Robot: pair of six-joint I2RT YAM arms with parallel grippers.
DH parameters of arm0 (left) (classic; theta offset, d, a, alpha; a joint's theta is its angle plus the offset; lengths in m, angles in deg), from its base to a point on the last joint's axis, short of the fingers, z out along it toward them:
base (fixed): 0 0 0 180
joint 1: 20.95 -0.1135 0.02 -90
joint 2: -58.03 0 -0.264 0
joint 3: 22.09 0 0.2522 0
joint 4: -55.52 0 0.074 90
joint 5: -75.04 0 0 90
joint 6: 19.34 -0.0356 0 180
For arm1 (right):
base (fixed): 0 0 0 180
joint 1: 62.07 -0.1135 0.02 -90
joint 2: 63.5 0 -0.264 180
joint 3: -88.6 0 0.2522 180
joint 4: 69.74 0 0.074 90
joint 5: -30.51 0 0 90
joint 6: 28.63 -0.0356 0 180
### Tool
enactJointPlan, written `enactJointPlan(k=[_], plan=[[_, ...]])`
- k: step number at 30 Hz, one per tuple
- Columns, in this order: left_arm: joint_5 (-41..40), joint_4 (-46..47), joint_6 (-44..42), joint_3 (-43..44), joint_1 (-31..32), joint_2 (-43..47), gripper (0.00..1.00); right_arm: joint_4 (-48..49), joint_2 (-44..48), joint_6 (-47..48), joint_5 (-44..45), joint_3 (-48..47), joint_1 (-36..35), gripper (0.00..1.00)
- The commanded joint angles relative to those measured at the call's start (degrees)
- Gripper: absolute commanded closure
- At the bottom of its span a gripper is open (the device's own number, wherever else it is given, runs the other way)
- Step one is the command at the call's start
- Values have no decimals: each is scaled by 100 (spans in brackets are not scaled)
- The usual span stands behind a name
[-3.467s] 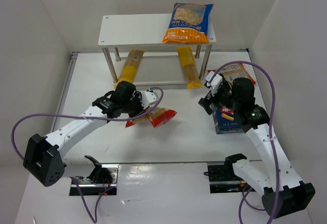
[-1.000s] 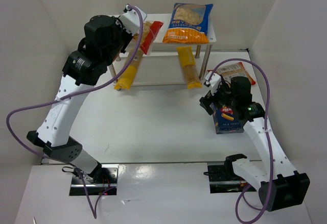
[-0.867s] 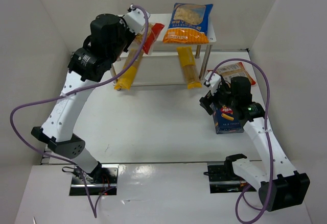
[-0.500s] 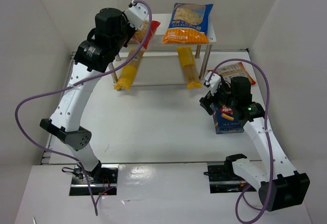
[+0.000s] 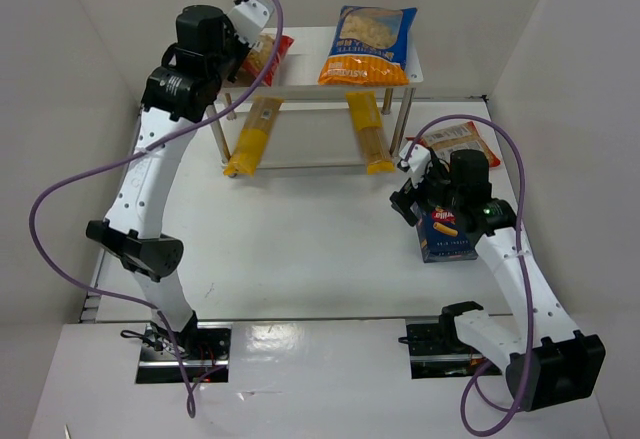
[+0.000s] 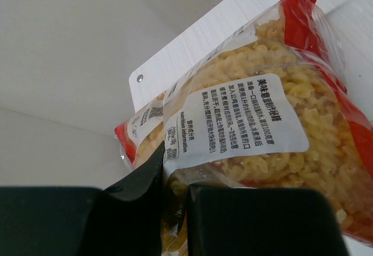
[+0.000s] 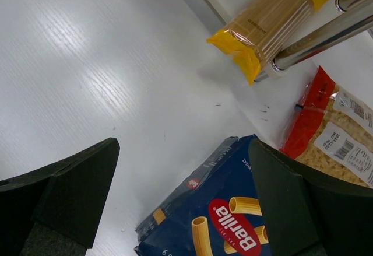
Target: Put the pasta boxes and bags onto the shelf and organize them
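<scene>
My left gripper (image 5: 250, 43) is shut on a red bag (image 5: 270, 55) of spiral pasta, held over the left part of the white shelf (image 5: 305, 64). In the left wrist view the bag's end (image 6: 262, 110) is pinched between the black fingers (image 6: 137, 183), with the shelf board (image 6: 175, 58) behind it. An orange-and-blue bag (image 5: 368, 44) lies on the shelf top at the right. Two yellow spaghetti packs (image 5: 252, 137) (image 5: 368, 134) lie on the lower level. My right gripper (image 5: 416, 195) hangs open over the dark blue pasta box (image 5: 446, 235) (image 7: 233, 221), touching nothing.
A second red bag (image 5: 456, 142) (image 7: 332, 133) lies on the table behind the blue box, by the shelf's right leg (image 7: 326, 40). One spaghetti pack's end (image 7: 274, 20) sticks out past that leg. White walls close in on both sides.
My left arm has swung the red bag back and to the left, from the shelf's front edge to over its top left part. The right arm has not moved.
</scene>
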Motion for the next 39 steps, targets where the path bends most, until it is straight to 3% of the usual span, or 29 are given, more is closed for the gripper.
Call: enactJointPlan(k=[1, 7, 18, 26, 29, 34, 36, 39], plan=[[202, 803, 225, 382, -126, 83, 100, -12, -33, 93, -74, 27, 40, 0], [510, 741, 278, 93, -188, 30, 100, -12, -86, 93, -74, 27, 40, 0], [1019, 1067, 32, -1401, -188, 268, 100, -12, -86, 93, -74, 27, 40, 0], [1372, 1005, -135, -1841, -188, 451, 100, -12, -86, 93, -21, 27, 40, 0], [1319, 1005, -249, -2096, -240, 609, 77, -12, -86, 93, -21, 27, 40, 0], [1319, 1005, -302, -2229, -241, 952, 53, -12, -86, 93, -21, 27, 40, 0], [1319, 1005, -302, -2229, -293, 1023, 31, -12, -86, 93, -21, 27, 40, 0], [1319, 1119, -355, -2290, -293, 1102, 15, -12, -33, 93, -74, 27, 40, 0]])
